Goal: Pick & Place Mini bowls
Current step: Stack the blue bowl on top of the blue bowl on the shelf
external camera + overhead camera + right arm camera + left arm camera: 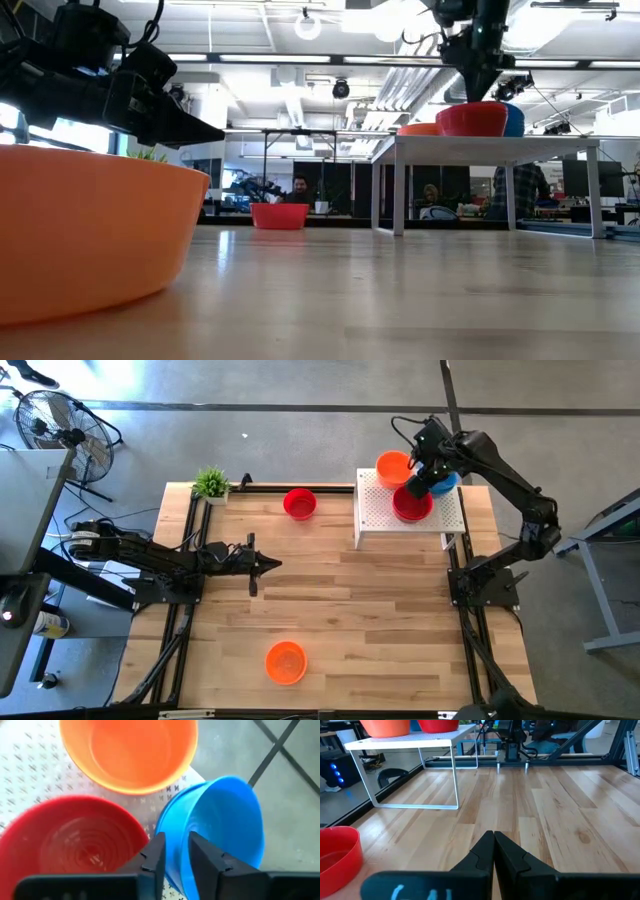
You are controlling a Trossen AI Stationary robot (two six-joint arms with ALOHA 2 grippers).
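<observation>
Five mini bowls show. On the white perforated stand (385,520) sit an orange bowl (392,464), a red bowl (411,508) and a blue bowl (447,483). Another red bowl (300,503) rests on its base on the table near the far edge. An orange bowl (286,662) sits near the near edge. My right gripper (175,840) is over the stand, slightly open at the blue bowl's rim. My left gripper (275,565) hovers shut at the table's left, touching nothing. My right gripper's parted fingers straddle the blue bowl's wall at the rim (176,827) on the side next to the red bowl (70,840), one finger inside and one outside. The fingers come from above, pointing down. The bowl sits tilted; I cannot tell whether it is clear of the stand.
A small green potted plant (211,483) stands at the table's far left corner. Black frame rails run along the left, right and far edges. Bare wood lies across the table's middle. A fan (50,420) stands on the floor beyond the left side.
</observation>
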